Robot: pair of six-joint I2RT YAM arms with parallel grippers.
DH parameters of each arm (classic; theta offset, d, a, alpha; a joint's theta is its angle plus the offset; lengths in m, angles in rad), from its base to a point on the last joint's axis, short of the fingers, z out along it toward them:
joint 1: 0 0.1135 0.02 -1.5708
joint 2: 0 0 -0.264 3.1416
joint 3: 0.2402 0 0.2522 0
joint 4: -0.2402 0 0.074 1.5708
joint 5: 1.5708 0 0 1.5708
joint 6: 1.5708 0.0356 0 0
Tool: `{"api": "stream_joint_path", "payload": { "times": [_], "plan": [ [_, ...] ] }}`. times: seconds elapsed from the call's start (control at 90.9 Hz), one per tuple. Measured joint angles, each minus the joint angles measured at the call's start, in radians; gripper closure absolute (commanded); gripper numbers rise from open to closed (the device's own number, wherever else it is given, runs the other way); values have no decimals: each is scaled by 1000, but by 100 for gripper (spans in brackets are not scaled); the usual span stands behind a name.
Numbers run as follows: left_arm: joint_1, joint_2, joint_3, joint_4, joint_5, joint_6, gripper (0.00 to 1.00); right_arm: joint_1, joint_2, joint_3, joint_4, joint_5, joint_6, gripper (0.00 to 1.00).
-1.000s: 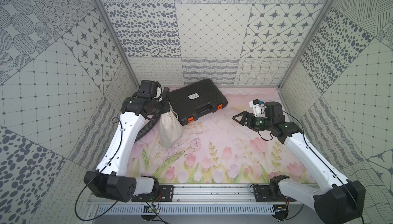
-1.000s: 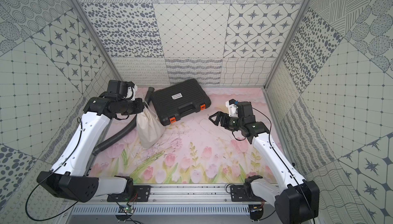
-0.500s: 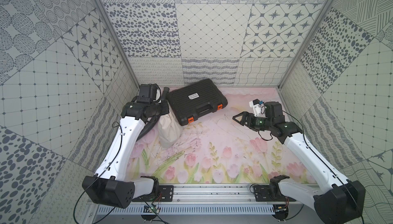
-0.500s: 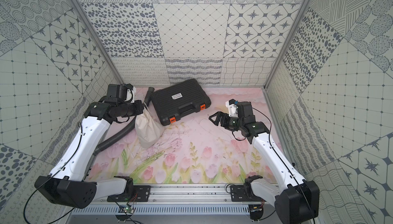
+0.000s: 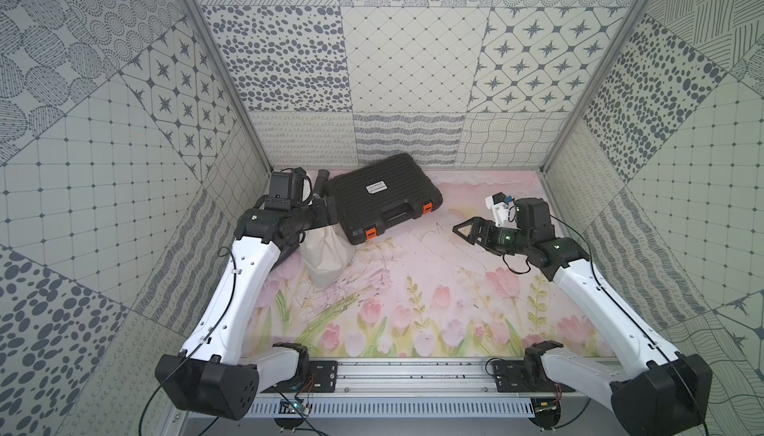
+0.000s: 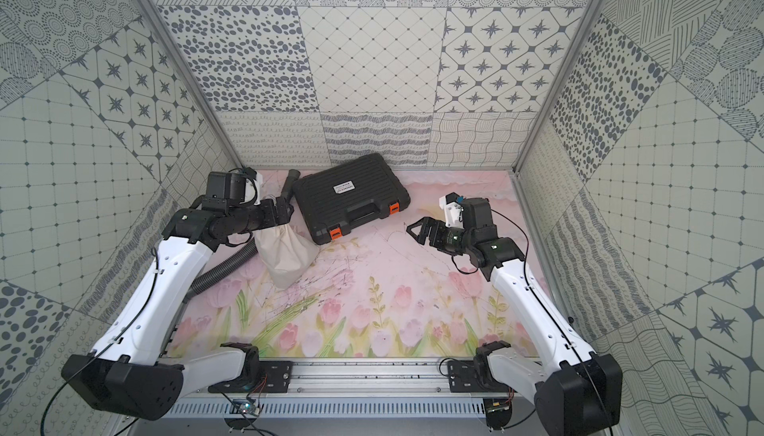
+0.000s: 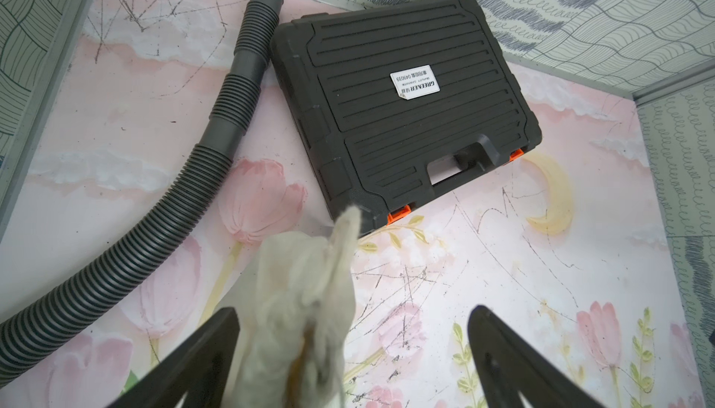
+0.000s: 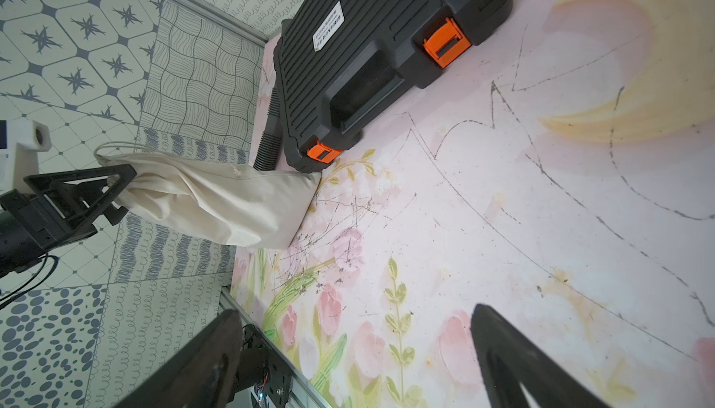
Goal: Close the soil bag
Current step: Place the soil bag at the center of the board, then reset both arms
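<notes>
Soil bag (image 5: pixel 326 256): base on mat (image 5: pixel 413 289) just beside case (image 5: pixel 382 202) corner, long axis rising to its gathered neck, which stands ungripped between the spread jaws of the nearer left gripper (image 7: pixel 354 311); right gripper (image 8: pixel 356 311), likewise spread and empty, well apart.

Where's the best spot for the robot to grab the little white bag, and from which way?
Grab the bunched neck of the soil bag, probably coming down from above. Its fat bottom sits on the mat beside the black case, and only the skinny neck sticks up, thin enough to fit a claw. The left claw stands open around it.
</notes>
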Motion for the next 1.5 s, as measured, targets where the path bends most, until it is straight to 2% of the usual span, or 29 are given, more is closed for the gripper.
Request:
{"api": "stream_joint_path", "payload": {
  "times": [0.583, 1.144, 1.354, 1.497],
  "plan": [
    [0, -98, -18, 2, -31, -24, 3, 0, -8, 0, -1, 0, -5, 3],
    [0, -188, -18, -6, -166, -35, 3, 3, -9, 0, -3, 0, -15, 3],
    [0, -190, -15, -10, -166, -35, 3, 6, -10, 5, -13, 11, -36, 3],
    [0, -196, -9, -11, -149, -35, 3, 6, -10, 65, -43, 60, -84, 3]
  ]
}}
